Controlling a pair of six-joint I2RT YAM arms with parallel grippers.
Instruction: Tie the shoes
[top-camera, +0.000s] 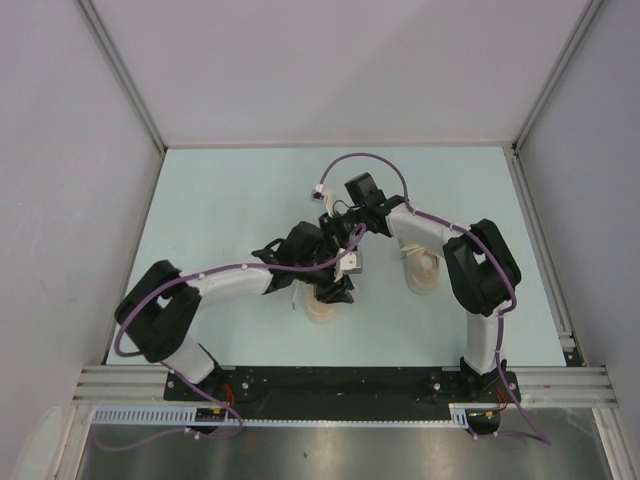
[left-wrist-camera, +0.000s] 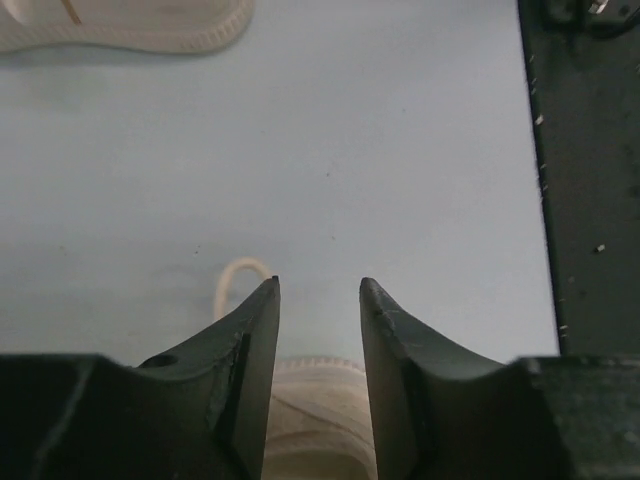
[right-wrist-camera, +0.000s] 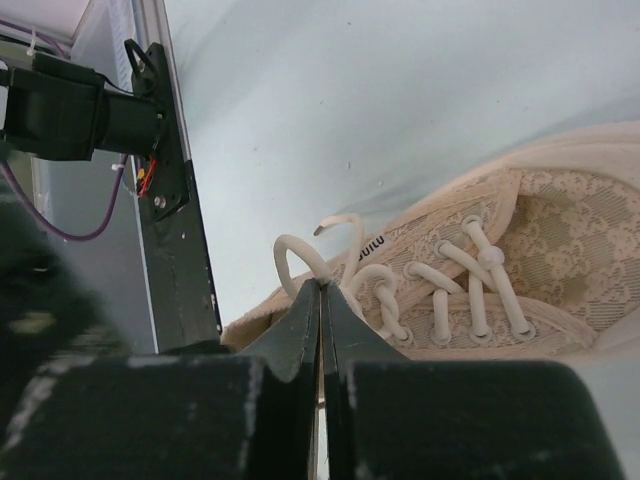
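Two beige shoes stand on the pale blue table. The near shoe (top-camera: 320, 308) is mostly hidden under both grippers; the other shoe (top-camera: 424, 272) stands to its right, partly under the right arm. My right gripper (right-wrist-camera: 321, 285) is shut on an off-white lace loop (right-wrist-camera: 290, 255) at the top of the near shoe (right-wrist-camera: 500, 260); it also shows in the top view (top-camera: 342, 260). My left gripper (left-wrist-camera: 318, 285) is open and empty above that shoe's toe (left-wrist-camera: 320, 400), with a lace loop (left-wrist-camera: 235, 280) just left of its left finger. The left gripper (top-camera: 335, 290) sits beside the right one.
The black base plate (top-camera: 330, 385) runs along the table's near edge and shows in the left wrist view (left-wrist-camera: 590, 200) and the right wrist view (right-wrist-camera: 175, 210). The other shoe's sole (left-wrist-camera: 130, 25) is at the top left of the left wrist view. White walls enclose the table.
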